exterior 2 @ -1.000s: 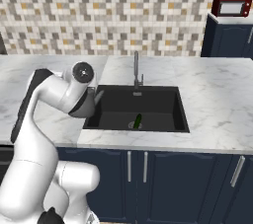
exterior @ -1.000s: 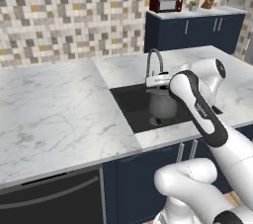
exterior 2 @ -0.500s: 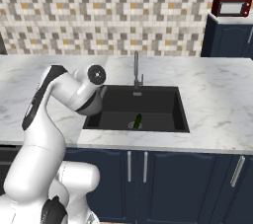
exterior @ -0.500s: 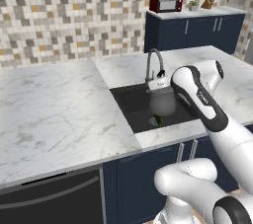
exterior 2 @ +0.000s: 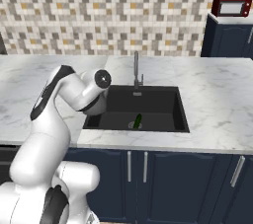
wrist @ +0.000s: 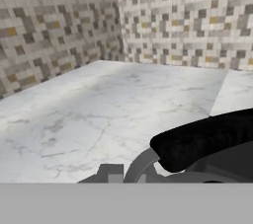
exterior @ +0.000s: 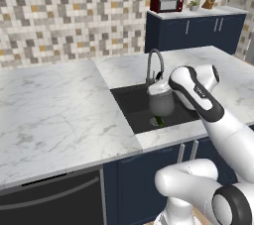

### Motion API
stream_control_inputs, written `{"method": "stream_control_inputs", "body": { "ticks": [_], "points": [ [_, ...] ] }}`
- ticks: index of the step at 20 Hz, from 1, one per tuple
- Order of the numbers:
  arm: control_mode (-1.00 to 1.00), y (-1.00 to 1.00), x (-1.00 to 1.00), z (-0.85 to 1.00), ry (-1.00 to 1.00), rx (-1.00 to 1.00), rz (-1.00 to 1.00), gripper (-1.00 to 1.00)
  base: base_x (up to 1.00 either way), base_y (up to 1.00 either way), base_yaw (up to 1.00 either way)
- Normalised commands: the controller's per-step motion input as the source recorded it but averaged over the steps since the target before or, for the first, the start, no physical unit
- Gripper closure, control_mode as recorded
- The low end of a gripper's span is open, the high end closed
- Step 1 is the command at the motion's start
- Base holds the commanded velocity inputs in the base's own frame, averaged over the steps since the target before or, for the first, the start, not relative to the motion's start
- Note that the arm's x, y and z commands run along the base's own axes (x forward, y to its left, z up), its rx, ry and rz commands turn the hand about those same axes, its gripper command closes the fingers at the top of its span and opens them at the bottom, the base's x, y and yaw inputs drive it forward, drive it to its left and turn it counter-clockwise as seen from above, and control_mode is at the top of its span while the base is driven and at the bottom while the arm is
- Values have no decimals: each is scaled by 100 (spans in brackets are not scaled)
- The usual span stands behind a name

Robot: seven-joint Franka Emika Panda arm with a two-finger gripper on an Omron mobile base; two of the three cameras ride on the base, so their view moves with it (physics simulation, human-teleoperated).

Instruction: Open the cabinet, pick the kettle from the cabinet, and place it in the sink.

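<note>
While hanging over the sink [exterior: 130,107], the kettle [exterior: 161,100] is gripped by the closed hand [wrist: 129,174].

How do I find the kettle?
Look at the dark sink in the white counter, by the tall tap. The kettle hangs over it: round and grey, unlike the small green thing lying on the sink's floor.

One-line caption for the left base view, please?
Arm holds the grey kettle over the sink, beside the tap; green item in basin.
</note>
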Motion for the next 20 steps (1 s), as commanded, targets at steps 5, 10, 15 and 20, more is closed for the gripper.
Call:
{"method": "stream_control_inputs", "body": {
  "ticks": [5, 10, 15, 20],
  "points": [
    [-100, -3, 25, -15, 1, -2, 2, 100, 0, 0, 0],
    [-100, -9, 10, -21, 0, -1, 8, 100, 0, 0, 0],
    [-100, -9, 9, -22, 0, 0, 10, 100, 0, 0, 0],
    [-100, -1, 16, -23, 0, 0, 6, 100, 0, 0, 0]
  ]
}}
